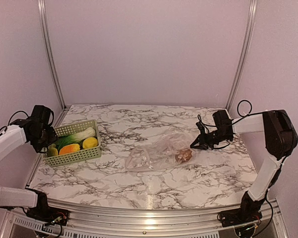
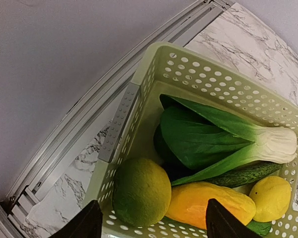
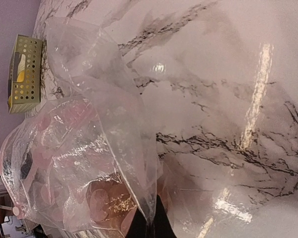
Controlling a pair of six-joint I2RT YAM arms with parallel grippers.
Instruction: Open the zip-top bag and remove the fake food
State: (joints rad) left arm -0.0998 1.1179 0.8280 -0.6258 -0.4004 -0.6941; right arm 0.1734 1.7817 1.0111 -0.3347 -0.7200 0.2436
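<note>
The clear zip-top bag [image 1: 156,154] lies crumpled mid-table with a brown toy food [image 1: 183,156] inside at its right end. My right gripper [image 1: 194,145] is shut on the bag's edge; in the right wrist view the plastic [image 3: 89,148] rises from the pinched fingertips [image 3: 151,229] and the brown piece [image 3: 107,201] shows through it. My left gripper [image 2: 151,223] is open and empty above the pale green basket [image 2: 139,84], which holds a leafy vegetable [image 2: 213,136], a green round fruit [image 2: 141,191], an orange piece [image 2: 203,201], a yellow lemon [image 2: 270,196] and a dark cucumber [image 2: 243,173].
The basket [image 1: 74,156] stands at the table's left side near the aluminium frame rail [image 2: 89,119]. The back wall and upright frame posts [image 1: 49,54] close off the far edge. Marble tabletop [image 1: 139,119] surrounds the bag.
</note>
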